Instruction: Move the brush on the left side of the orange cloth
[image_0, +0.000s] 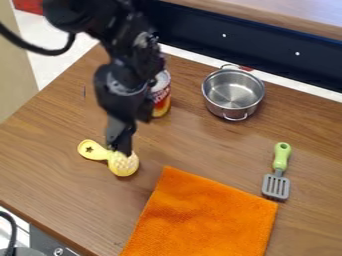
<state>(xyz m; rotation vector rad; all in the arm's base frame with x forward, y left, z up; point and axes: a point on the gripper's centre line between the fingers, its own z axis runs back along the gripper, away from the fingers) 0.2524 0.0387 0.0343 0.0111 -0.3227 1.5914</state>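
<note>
On the wood-grained tabletop (47, 125), beyond the left edge of the orange cloth (200, 215), the yellow brush (124, 164) is set slantwise, upper left to lower right, just under the black gripper (120, 149), whose spread or closure cannot be told.

My black gripper (120, 149) hangs at the yellow brush (124, 165), 8 o'clock from the view's centre. Clockwise on the wooden counter (47, 150): can (161, 94), 12; steel pot (232, 96), 2; green-handled spatula (276, 186), 4; orange cloth (204, 215), between 5 and 6 o'clock.
</note>
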